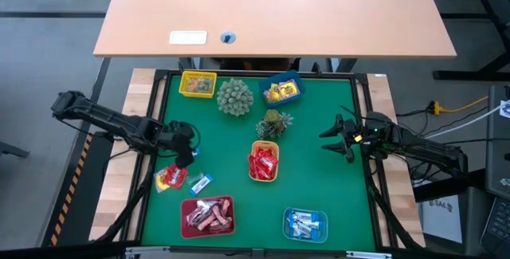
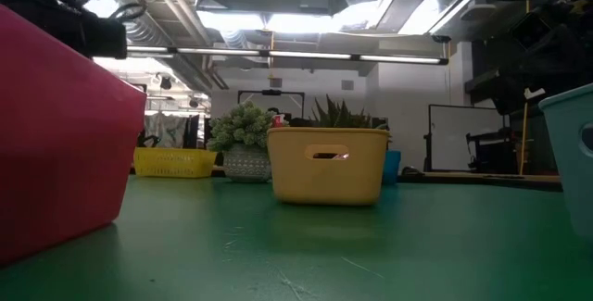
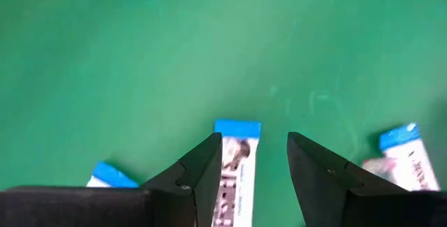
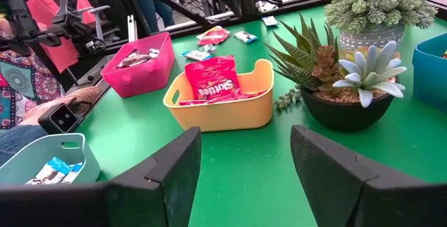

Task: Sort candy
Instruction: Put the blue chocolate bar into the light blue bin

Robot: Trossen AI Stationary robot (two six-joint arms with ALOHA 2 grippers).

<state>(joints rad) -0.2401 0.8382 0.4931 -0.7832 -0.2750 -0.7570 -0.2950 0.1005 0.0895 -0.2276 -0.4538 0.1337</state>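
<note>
Between the open fingers of the left gripper (image 3: 255, 167), at about eight o'clock on the green mat (image 1: 319, 171), lies a blue-white candy (image 3: 234, 171), not gripped; two more blue-white pieces (image 3: 401, 154) lie on either side of it in the left wrist view, and a red-yellow packet (image 1: 170, 178) sits just beside them. Five trays hold the sorted candy: an orange tray (image 1: 264, 163) at the centre with red packets (image 4: 211, 78), a pink tray (image 1: 208, 216) at seven o'clock with brown-pink pieces, a pale blue tray (image 1: 306, 224) at five o'clock with blue-white ones, a yellow tray (image 1: 198, 84) at eleven o'clock, and a blue tray (image 1: 281, 90) at twelve o'clock with yellow wrappers. Two potted plants stand among them, a spiky pale one (image 1: 234, 97) and a darker succulent (image 1: 274, 123). At three o'clock the right gripper (image 1: 335, 137) hovers with its fingers spread wide, holding nothing. Beyond the mat stands a bare wooden desk (image 1: 275, 12); the low view shows a workshop with ceiling lights (image 2: 306, 21).
</note>
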